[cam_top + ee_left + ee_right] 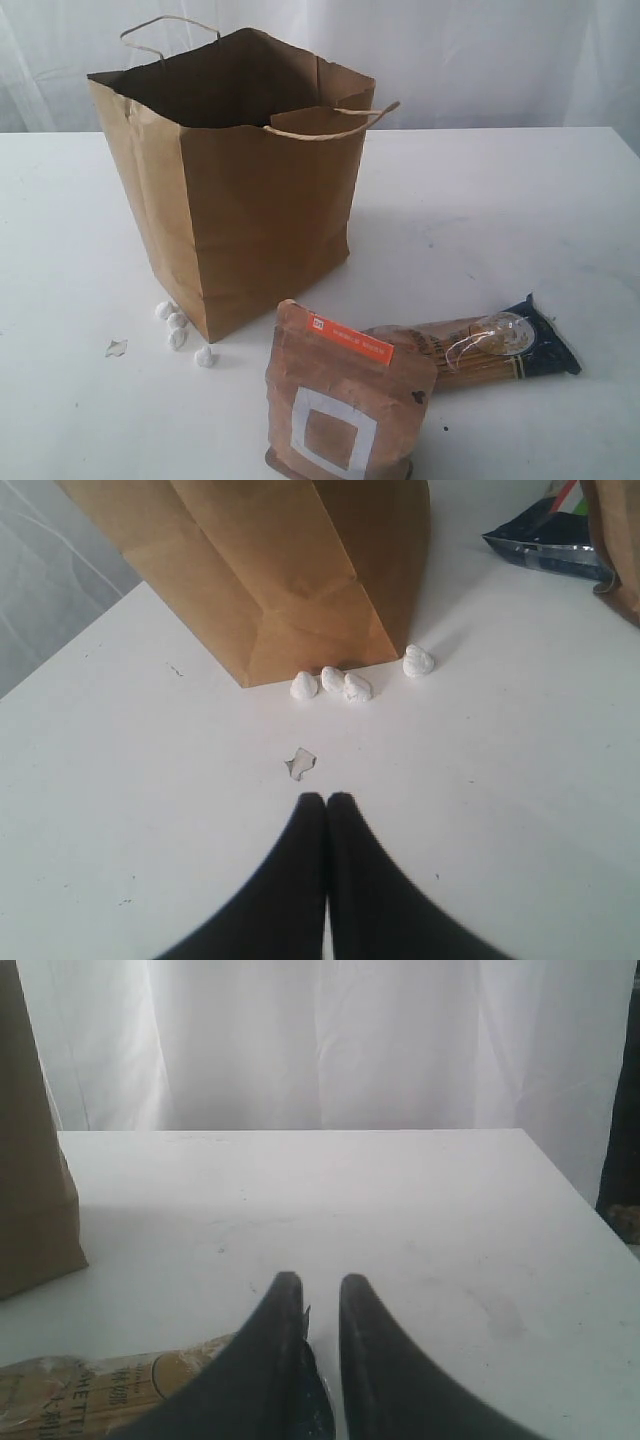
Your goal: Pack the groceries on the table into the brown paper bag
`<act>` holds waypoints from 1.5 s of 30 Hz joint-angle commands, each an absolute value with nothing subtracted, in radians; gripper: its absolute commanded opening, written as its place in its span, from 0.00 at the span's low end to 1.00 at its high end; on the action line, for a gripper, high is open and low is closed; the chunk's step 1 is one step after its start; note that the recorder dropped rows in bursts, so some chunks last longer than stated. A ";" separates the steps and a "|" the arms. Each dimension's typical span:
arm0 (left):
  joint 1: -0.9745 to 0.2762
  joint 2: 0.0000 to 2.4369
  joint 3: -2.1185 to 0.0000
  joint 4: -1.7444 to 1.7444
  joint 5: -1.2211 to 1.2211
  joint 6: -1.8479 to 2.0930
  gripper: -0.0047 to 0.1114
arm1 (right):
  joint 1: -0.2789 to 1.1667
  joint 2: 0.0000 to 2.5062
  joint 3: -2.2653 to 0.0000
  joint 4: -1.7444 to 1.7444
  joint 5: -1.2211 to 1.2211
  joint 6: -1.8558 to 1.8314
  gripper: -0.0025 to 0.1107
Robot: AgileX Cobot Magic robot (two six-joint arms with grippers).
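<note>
On the table (520, 200), upright brown paper bag (260, 200), brown pouch (340, 400), spaghetti pack (445, 348)

The spaghetti pack (100, 1390) shows the letters "HETTI", with the start of the word cut off. The orange label (350, 341) on the brown pouch (340, 410) carries white print too small to read.

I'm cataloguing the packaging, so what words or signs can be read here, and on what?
"HETTI": part of a word on the spaghetti pack; the rest is unclear.
Orange strip on the brown pouch: white print, too small to read.
White square outline on the pouch front: no words.
Brown paper bag: no print visible.
</note>
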State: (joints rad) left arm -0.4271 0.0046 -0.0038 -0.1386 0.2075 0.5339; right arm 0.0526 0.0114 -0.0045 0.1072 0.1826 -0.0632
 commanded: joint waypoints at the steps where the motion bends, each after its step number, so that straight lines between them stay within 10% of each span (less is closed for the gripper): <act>1: -0.431 0.000 0.000 -0.146 0.209 0.531 0.04 | 0.049 0.006 0.000 0.112 0.167 -0.074 0.14; 45: -0.431 0.000 0.000 -0.867 0.097 0.034 0.04 | 0.049 0.006 0.000 0.112 0.167 -0.074 0.14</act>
